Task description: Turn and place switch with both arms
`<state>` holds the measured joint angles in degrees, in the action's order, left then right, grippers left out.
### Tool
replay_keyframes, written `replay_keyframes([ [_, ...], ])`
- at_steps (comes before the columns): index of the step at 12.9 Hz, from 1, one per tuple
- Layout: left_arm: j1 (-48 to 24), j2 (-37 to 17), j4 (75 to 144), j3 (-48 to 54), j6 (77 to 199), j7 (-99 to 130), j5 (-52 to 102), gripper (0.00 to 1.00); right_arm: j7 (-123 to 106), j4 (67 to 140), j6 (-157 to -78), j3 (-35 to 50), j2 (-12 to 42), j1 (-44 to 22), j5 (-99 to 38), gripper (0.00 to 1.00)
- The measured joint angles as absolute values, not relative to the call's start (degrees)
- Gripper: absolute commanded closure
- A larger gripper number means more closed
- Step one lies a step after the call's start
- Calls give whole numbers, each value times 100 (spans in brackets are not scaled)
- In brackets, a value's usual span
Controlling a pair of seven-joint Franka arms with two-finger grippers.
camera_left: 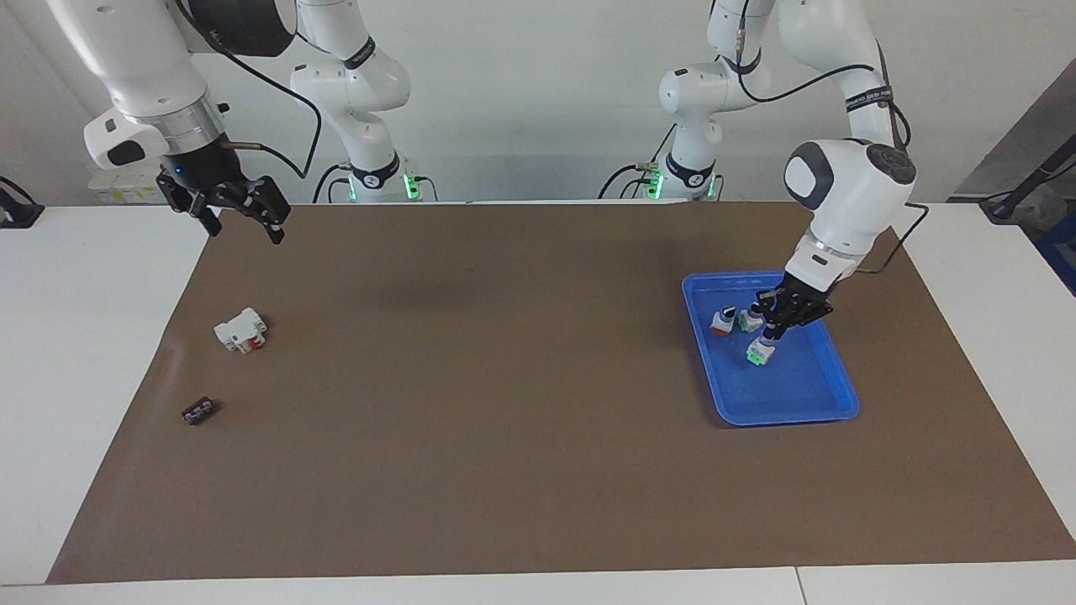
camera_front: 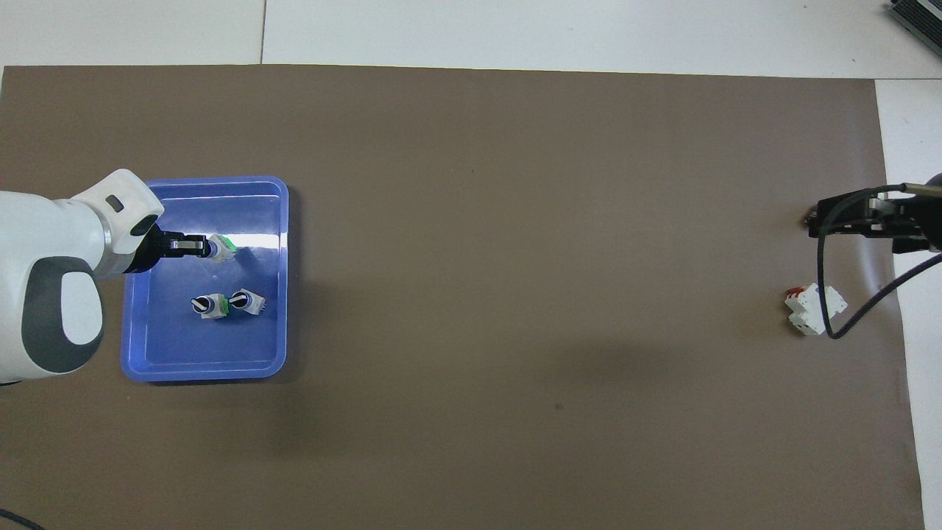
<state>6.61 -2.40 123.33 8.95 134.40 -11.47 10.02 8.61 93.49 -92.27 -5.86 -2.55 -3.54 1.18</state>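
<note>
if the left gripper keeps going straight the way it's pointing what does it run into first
The left gripper points steeply down into the blue tray, and its fingers are already at the switch with the green end. Straight on, it would press that switch onto the tray floor, though how much gap remains underneath is unclear.

Two look-alike switches [camera_left: 735, 320] crowd the tray [camera_left: 828, 411] (mat [camera_left: 504, 378] open).

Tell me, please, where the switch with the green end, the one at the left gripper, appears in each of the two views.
Facing view: the switch is inside the blue tray, just under the left gripper.
Overhead view: the same switch lies in the tray's part farther from the robots, at the left gripper's tips.
Shared landmark: the blue tray with two look-alike switches.
</note>
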Motion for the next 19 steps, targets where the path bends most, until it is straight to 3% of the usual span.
replay_keyframes([
  [1,657,-239,12353,920,13409,-1205,1002,54,859,9295,-9085,-582,-295,-349,123,0],
  [2,650,-238,12357,941,13353,-1239,1001,44,858,9233,-8873,-562,-342,-347,123,0],
  [5,639,-184,12276,979,12716,-1276,1000,42,858,9058,-8540,-442,-444,-345,123,0],
  [6,637,-157,12133,985,12428,-1280,1000,31,858,9058,-8524,-398,-453,-346,123,0],
  [7,636,-135,11938,987,12176,-1280,1000,10,858,9058,-8524,-374,-453,-346,123,0],
  [8,636,-113,11722,987,11989,-1281,1000,1,858,9058,-8524,-365,-453,-345,123,0],
  [14,637,365,10867,976,11485,-1281,930,0,639,9059,-8524,-365,-453,-317,123,0],
  [19,614,443,9472,1022,9997,-1282,389,0,623,9059,-8524,-342,-453,-268,123,0],
])
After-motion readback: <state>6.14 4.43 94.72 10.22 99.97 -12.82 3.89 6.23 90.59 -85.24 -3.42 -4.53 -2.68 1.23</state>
